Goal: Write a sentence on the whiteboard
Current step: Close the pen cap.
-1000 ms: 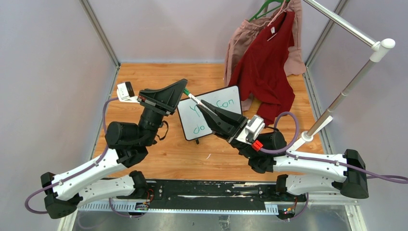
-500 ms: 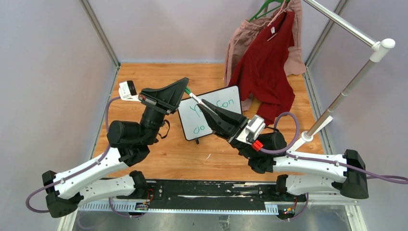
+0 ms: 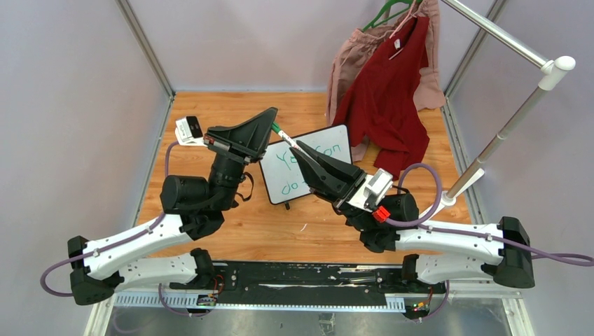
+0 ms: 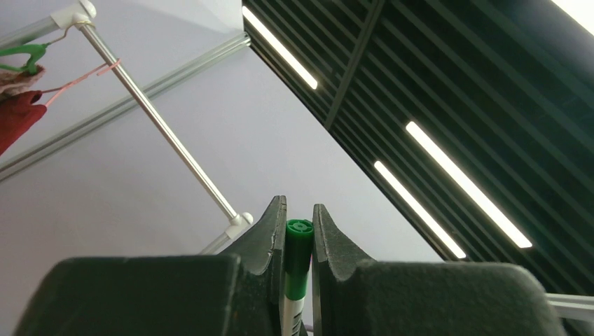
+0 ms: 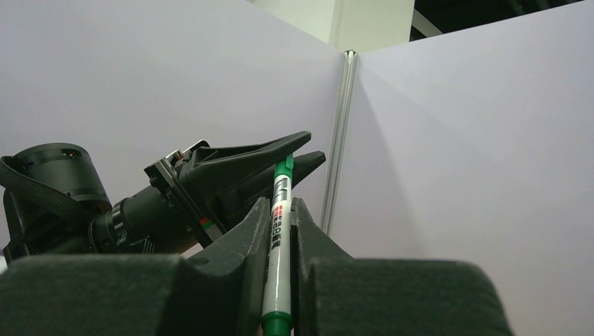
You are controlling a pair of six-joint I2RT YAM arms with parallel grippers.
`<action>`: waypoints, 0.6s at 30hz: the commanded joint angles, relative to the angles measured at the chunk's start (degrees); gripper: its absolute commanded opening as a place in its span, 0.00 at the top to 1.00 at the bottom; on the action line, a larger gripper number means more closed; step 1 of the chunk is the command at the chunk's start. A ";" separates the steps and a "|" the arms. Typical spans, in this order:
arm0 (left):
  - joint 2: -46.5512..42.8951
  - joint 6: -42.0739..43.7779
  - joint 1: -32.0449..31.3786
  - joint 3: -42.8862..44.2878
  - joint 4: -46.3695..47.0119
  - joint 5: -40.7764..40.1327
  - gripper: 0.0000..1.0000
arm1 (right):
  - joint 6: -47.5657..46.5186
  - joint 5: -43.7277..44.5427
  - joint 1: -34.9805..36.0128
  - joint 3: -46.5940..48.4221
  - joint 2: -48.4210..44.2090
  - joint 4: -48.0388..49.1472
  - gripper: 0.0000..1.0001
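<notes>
I am clamping the green-and-white marker pen [image 5: 279, 234] with left gripper [image 4: 299, 205] at its green end and right gripper [image 5: 280, 201] mid-barrel, aiming to stay coaxial.

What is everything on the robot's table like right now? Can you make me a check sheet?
surface: orange-brown wooden tabletop, no spills seen.
job's things: small black-framed white whiteboard rests on the table; green handwritten sentence partly hidden by the right arm, "do" readable; green-and-white marker pen held in the air.
clutter: one tiny pale speck, too small to name.
grippers: left gripper shut on the pen's green cap end; right gripper shut on its white barrel.
cables: purple cables loop beside both arms.
surroundings: dark red garment and pink garment hang under a metal rail; grey walls.
</notes>
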 commanded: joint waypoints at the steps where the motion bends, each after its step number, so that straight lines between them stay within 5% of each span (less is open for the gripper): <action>1: 3.50 -1.11 -5.22 -1.01 -7.02 8.05 1.00 | -1.12 2.52 -0.27 3.32 3.36 -2.15 1.00; 18: 5.84 1.88 -11.57 0.04 -9.82 4.48 1.00 | -4.23 7.00 -0.44 8.24 5.74 -8.71 1.00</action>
